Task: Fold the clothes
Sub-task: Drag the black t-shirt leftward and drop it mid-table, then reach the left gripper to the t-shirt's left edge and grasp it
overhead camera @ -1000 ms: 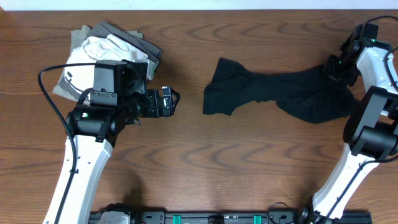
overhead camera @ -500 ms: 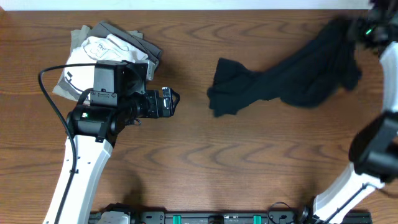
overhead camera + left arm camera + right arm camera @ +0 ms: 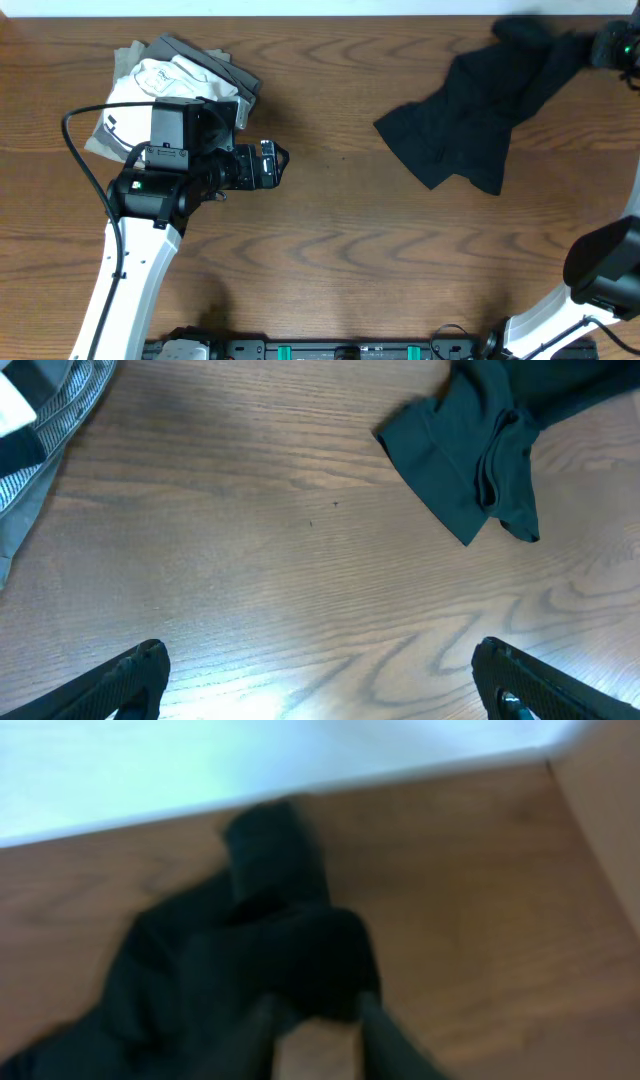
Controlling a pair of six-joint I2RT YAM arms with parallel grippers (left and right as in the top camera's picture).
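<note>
The black shirt (image 3: 480,105) hangs crumpled from the far right corner and trails down-left onto the wooden table. My right gripper (image 3: 605,45) is at the table's far right edge, shut on one end of the shirt and holding it raised. The right wrist view is blurred and shows the black fabric (image 3: 270,950) bunched at my right fingertips (image 3: 315,1005). My left gripper (image 3: 275,163) is open and empty, left of centre and well away from the shirt. In the left wrist view its fingers (image 3: 320,695) are wide apart over bare wood, with the shirt's free end (image 3: 470,450) ahead.
A pile of folded white and grey garments (image 3: 170,80) lies at the far left, partly under my left arm; its edge shows in the left wrist view (image 3: 40,420). The table's far edge (image 3: 320,12) runs along the top.
My right gripper has moved up and toward the far right corner with the shirt. The shirt's free end has dragged to the right. The left arm has not moved.
</note>
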